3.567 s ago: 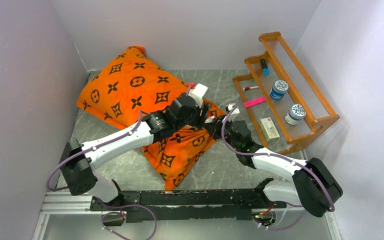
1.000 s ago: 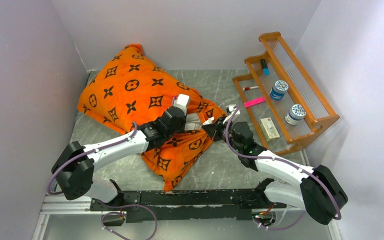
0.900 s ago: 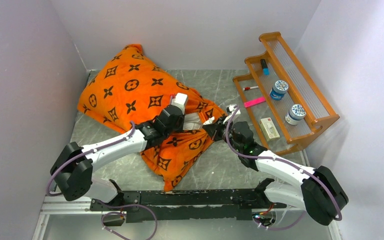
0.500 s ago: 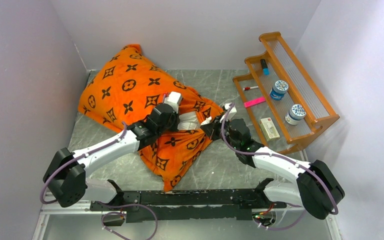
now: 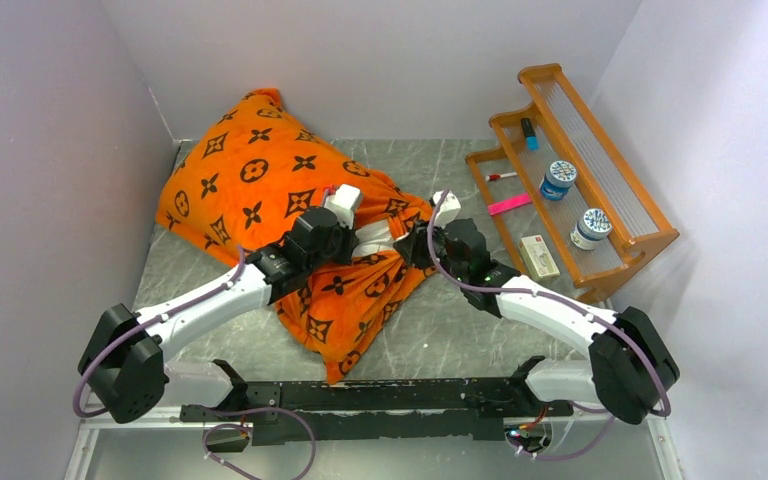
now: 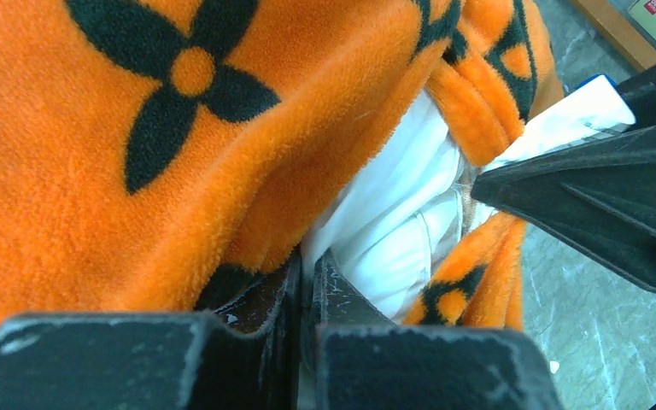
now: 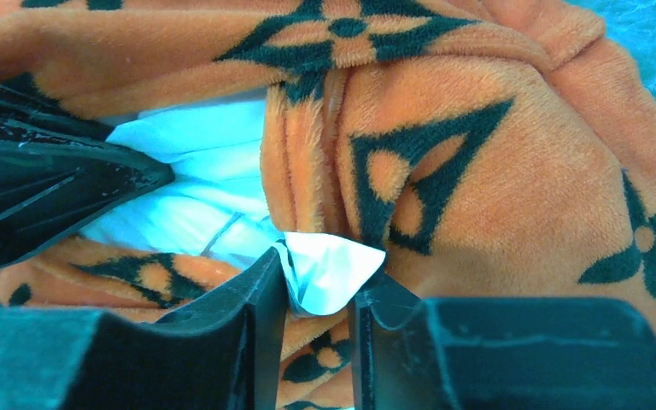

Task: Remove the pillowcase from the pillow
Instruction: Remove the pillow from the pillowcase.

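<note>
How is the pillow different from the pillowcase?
The pillowcase is bright orange with dark flower shapes; the pillow is plain white. The pillowcase looks fuzzy, the pillow smooth. The pillowcase shows nearly all over, but only a small bit of pillow peeks out of its opening. Both are soft and wrinkly.

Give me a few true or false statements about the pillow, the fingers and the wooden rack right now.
1. The pillow is fully out of the pillowcase. False: only a white patch shows at the opening.
2. A white corner of the pillow sits between the right fingers. True.
3. The wooden rack stands on the table's left side. False: it stands on the right.
4. The left fingers are shut. True.
</note>
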`<state>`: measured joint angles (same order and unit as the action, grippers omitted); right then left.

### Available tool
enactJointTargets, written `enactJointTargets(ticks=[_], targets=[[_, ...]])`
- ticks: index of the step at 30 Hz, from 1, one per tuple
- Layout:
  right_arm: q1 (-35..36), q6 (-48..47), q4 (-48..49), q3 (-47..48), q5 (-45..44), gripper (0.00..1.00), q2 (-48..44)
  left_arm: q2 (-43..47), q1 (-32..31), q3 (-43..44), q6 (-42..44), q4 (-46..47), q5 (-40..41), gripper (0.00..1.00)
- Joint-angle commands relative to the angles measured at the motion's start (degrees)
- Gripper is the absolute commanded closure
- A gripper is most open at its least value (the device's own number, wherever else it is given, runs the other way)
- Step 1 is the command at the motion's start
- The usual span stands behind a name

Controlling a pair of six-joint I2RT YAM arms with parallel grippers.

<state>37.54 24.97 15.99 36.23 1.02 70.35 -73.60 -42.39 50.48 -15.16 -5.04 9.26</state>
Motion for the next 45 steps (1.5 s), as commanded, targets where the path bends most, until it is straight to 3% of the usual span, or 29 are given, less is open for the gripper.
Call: enactJointTargets(ticks=[1, 4, 25, 28, 35, 45], targets=[[0.5, -4.6, -4.8, 4.1, -8.5, 0.65, 2.1, 1.6, 2.1, -2.2, 5.3, -11.5, 5.5, 0.95], [1.3, -6.3, -5.5, 6.1, -10.6, 0.60, 2.7, 1.6, 2.1, -2.1, 5.2, -11.7, 5.3, 0.95], [1.7, -11.8, -5.2, 12.7, -16.9, 0.51, 6.3, 1.3, 2.1, -1.8, 4.8, -12.0, 7.2, 0.95], [1.6, -11.9, -3.4, 10.9, -18.2, 0.62, 6.1, 1.3, 2.1, -1.6, 4.5, -12.6, 8.3, 0.95], [1.0, -11.9, -3.0, 7.5, -21.8, 1.00, 5.6, 1.8, 2.1, -1.9, 3.4, -13.5, 10.8, 0.95], [-5.2, -7.6, -1.1, 1.6, -22.6, 1.00, 2.9, 1.4, 2.1, -1.6, 1.3, -16.2, 16.7, 0.95]])
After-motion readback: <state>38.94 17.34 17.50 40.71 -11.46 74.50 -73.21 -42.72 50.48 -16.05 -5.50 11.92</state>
